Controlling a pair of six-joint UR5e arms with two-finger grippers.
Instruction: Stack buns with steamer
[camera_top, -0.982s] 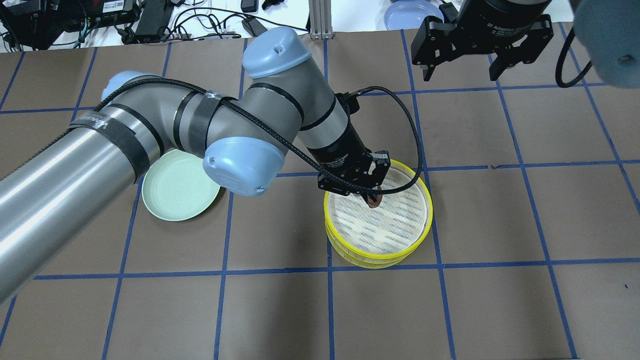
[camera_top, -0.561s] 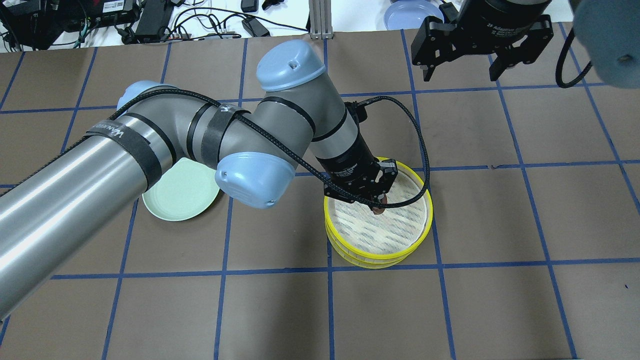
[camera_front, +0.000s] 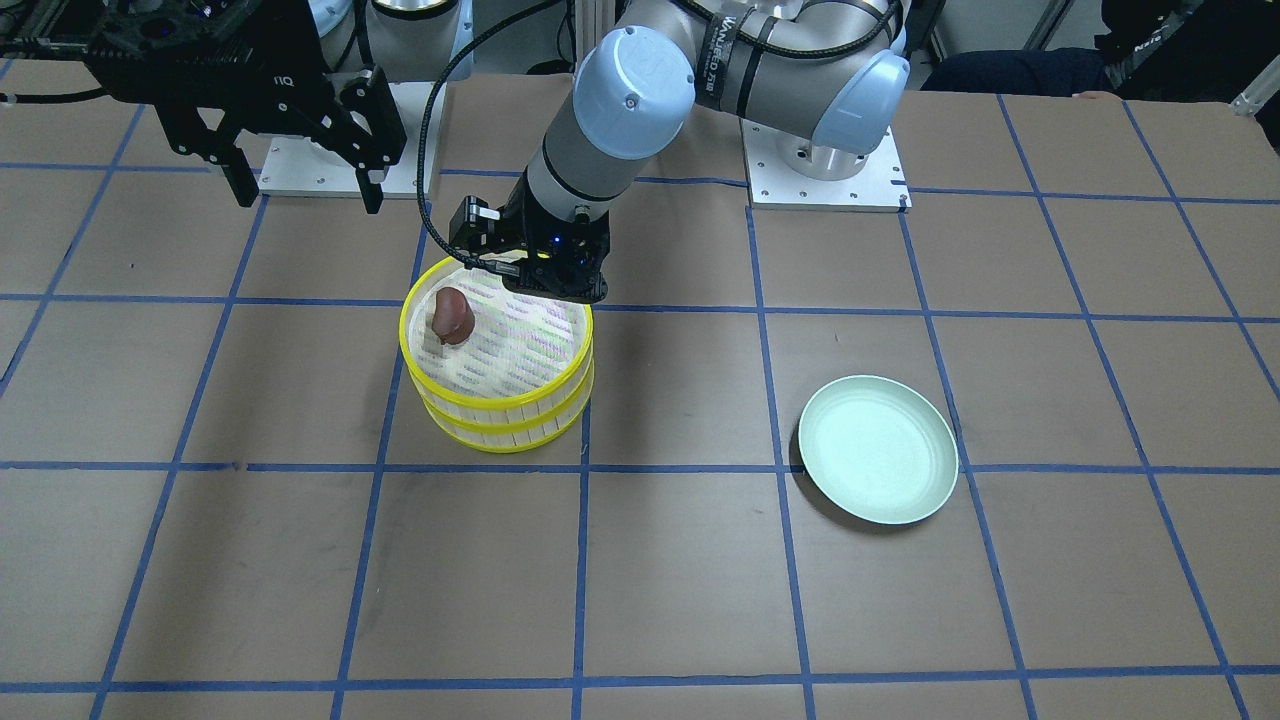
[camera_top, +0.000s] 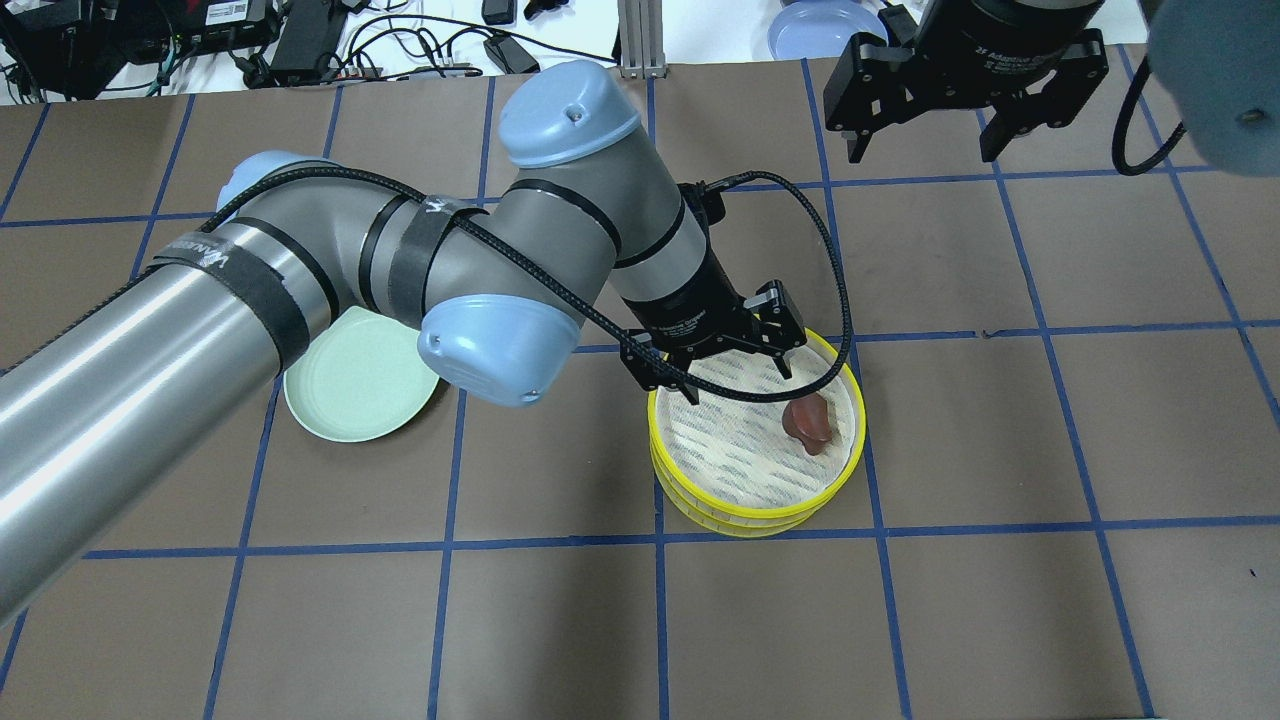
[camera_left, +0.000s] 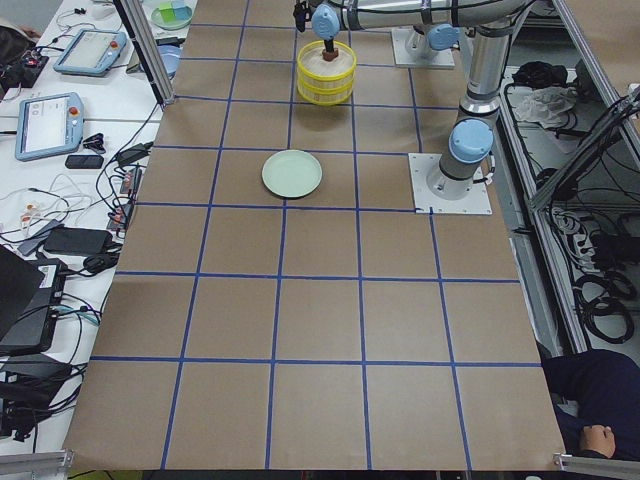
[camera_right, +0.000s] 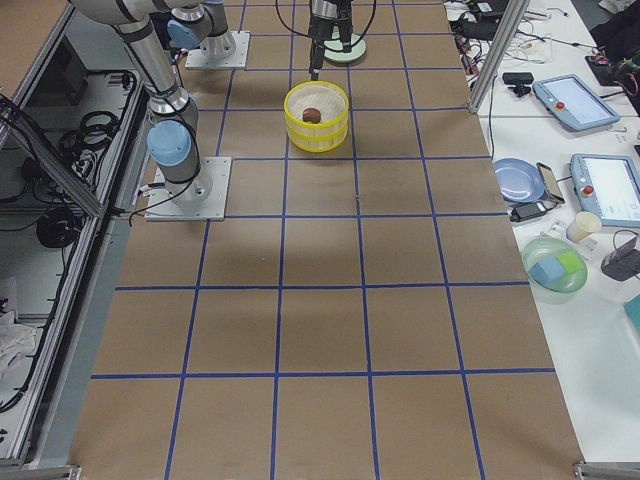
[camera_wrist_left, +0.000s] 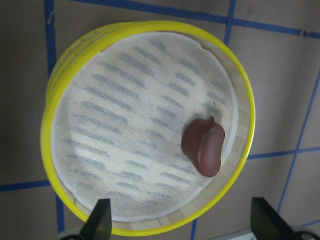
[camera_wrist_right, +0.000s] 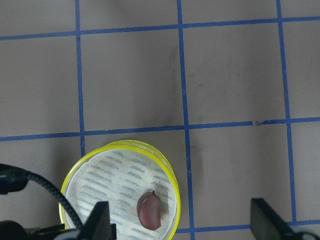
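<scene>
Plainly, the brown bun (camera_top: 808, 423) lies on the cloth liner of the steamer (camera_top: 740, 512), in the top tier, close to the rim on the robot's right side. The left gripper (camera_top: 738, 383) hangs above the steamer with its fingers spread wide, holding nothing and touching nothing. From it, the bun lies off to the right and lower. In the left wrist view, the bun's long axis runs roughly across the line between the fingertips. The right gripper (camera_top: 922, 150) is also spread and empty, well apart from the steamer on its far side, so the left one is much nearer. A straight lift should clear the bun and the rim. No cream bun shows anywhere; whether it sits in the steamer's lower tier cannot be told.
</scene>
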